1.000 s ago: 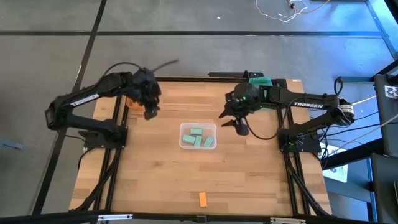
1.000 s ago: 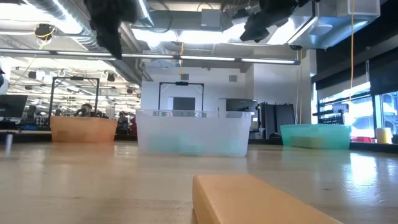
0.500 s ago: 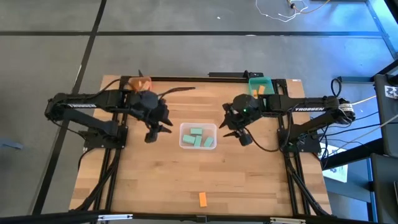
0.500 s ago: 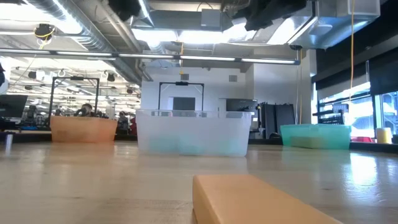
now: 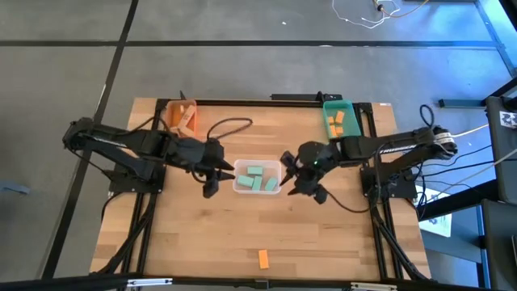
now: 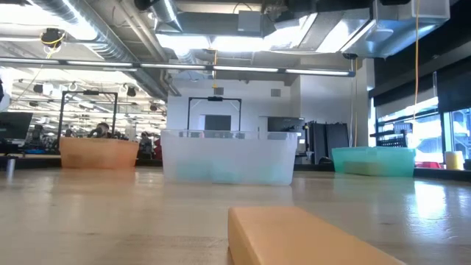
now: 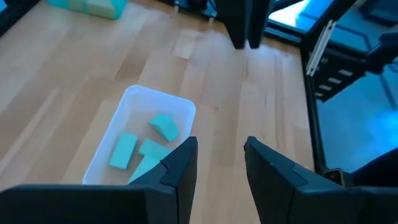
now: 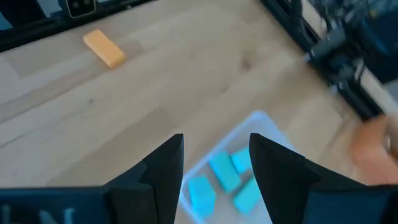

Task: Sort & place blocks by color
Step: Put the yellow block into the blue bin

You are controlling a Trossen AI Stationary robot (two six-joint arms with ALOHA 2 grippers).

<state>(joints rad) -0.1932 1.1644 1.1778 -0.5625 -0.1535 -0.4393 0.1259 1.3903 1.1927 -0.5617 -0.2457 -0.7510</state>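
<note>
Two robot grippers w/ fingers parted and empty, flanking a clear tray at frame center, seen from above.

Left gripper [image 5: 220,171] sits just left of the clear tray [image 5: 239,185]; right gripper [image 5: 296,172] just right of it. Tray holds four mint green blocks [image 5: 257,178]. One orange block [image 5: 263,259] lies alone on the wooden table [image 5: 186,234], bottom center. Orange tray [image 5: 172,107] w/ tan blocks [image 5: 187,118] at upper left; teal tray [image 5: 353,111] w/ orange blocks [image 5: 338,124] at upper right.
</note>
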